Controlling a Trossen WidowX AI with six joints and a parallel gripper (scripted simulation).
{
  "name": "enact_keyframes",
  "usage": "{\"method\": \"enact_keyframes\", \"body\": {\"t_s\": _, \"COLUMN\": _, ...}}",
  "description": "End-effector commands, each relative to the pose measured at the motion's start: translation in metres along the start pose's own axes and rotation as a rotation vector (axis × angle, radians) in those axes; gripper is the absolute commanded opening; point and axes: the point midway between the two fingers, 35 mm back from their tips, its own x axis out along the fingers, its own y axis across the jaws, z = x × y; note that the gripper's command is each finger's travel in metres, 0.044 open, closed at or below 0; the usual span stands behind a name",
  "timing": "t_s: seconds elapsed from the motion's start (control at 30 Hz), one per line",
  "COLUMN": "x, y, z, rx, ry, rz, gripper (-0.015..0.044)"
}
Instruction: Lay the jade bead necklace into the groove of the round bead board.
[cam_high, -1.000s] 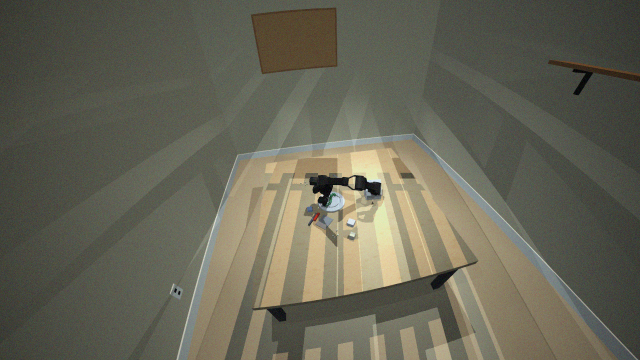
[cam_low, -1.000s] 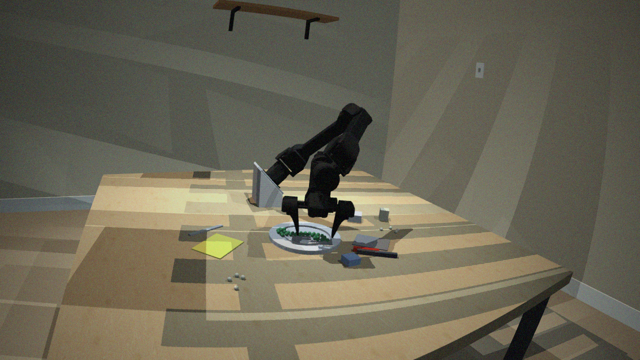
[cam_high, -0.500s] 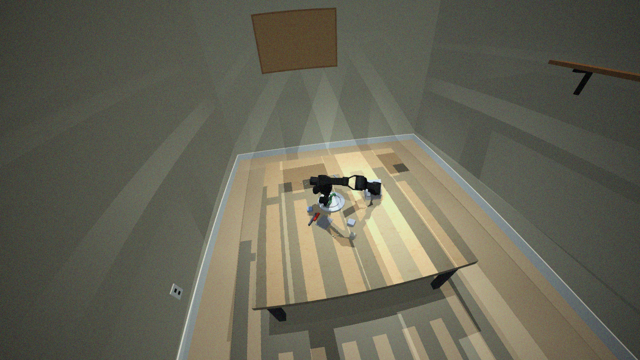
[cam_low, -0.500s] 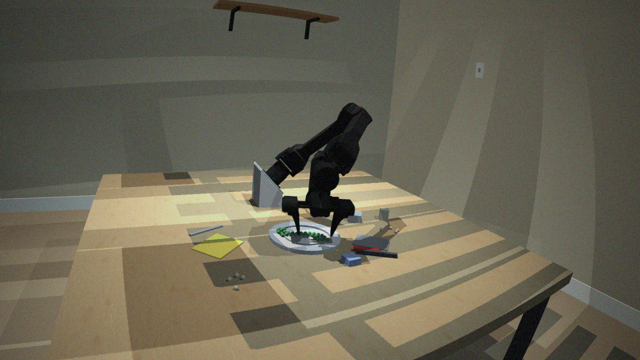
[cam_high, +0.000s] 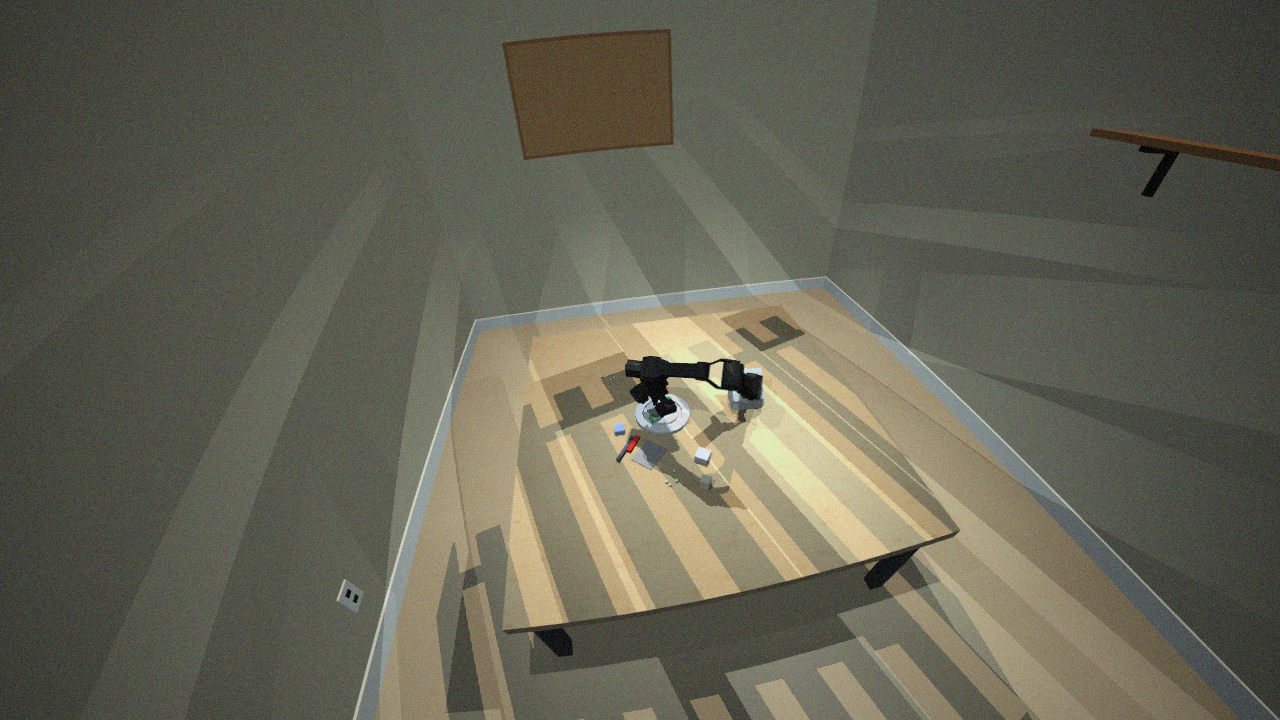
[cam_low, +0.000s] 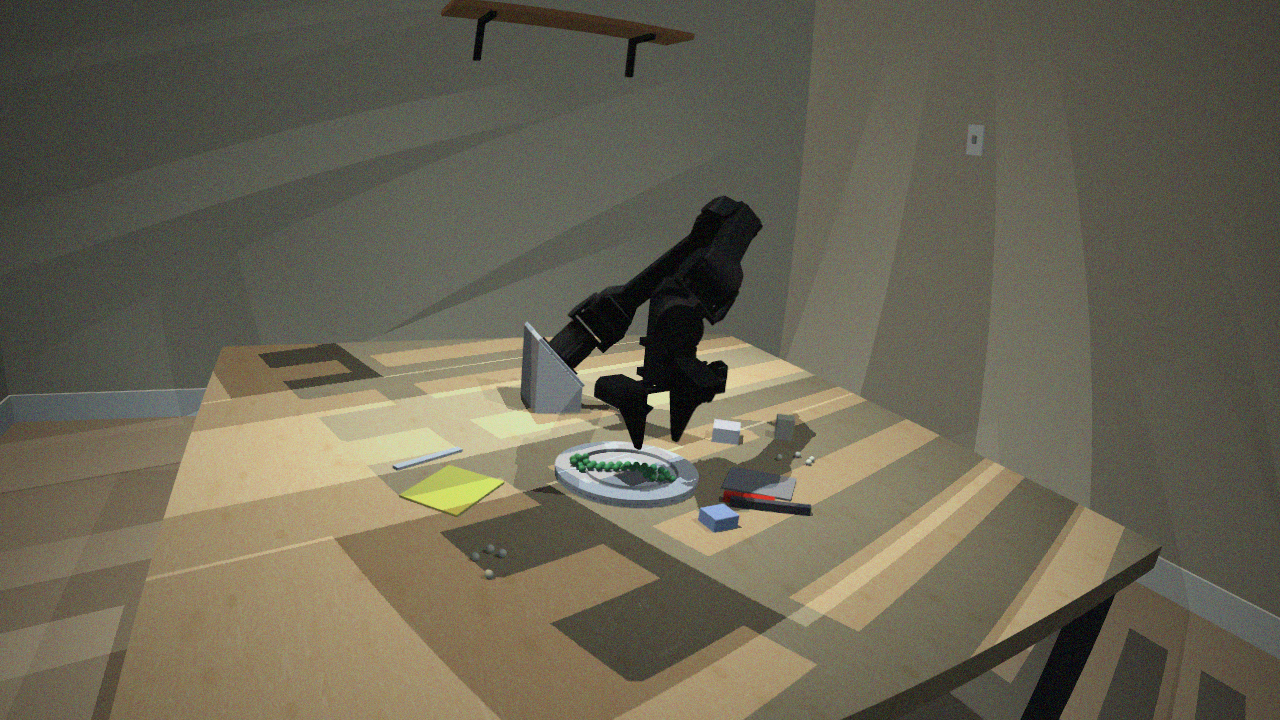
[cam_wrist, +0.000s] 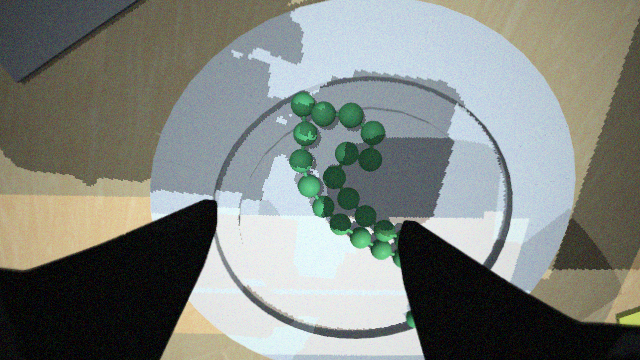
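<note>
Wrist cam: gripper (cam_high: 663, 413) (cam_low: 657, 444) (cam_wrist: 310, 222) mostly open, nothing held; green necklace (cam_low: 617, 466) (cam_wrist: 348, 198) bunched mid-frame on bead board (cam_high: 681, 422) (cam_low: 580, 489) (cam_wrist: 542, 150), w/ groove mostly unfilled.

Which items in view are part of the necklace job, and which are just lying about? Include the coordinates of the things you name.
Job:
- jade bead necklace (cam_low: 617, 466) (cam_wrist: 309, 186)
- round bead board (cam_high: 682, 416) (cam_low: 572, 488) (cam_wrist: 540, 125)
- claw (cam_low: 657, 443) (cam_wrist: 310, 222), open

Lying about:
- yellow-green square (cam_low: 452, 490)
- blue block (cam_high: 619, 429) (cam_low: 718, 517)
- white block (cam_high: 702, 455) (cam_low: 725, 431)
- loose pale beads (cam_low: 488, 574)

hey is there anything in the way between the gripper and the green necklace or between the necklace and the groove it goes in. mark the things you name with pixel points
Nothing visible stands between the open gripper (cam_low: 657, 443) (cam_wrist: 312, 215) and the necklace (cam_low: 617, 466) (cam_wrist: 309, 186), nor between it and the groove of the round board (cam_low: 581, 489) (cam_wrist: 540, 150).
</note>
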Motion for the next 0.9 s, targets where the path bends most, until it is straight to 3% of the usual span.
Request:
{"method": "enact_keyframes", "body": {"t_s": 0.0, "x": 0.01, "y": 0.001, "z": -0.002, "rx": -0.009, "ry": 0.006, "rz": -0.001, "gripper": 0.031}}
{"method": "enact_keyframes", "body": {"t_s": 0.87, "x": 0.038, "y": 0.001, "z": -0.002, "rx": -0.009, "ry": 0.005, "rz": 0.0, "gripper": 0.031}}
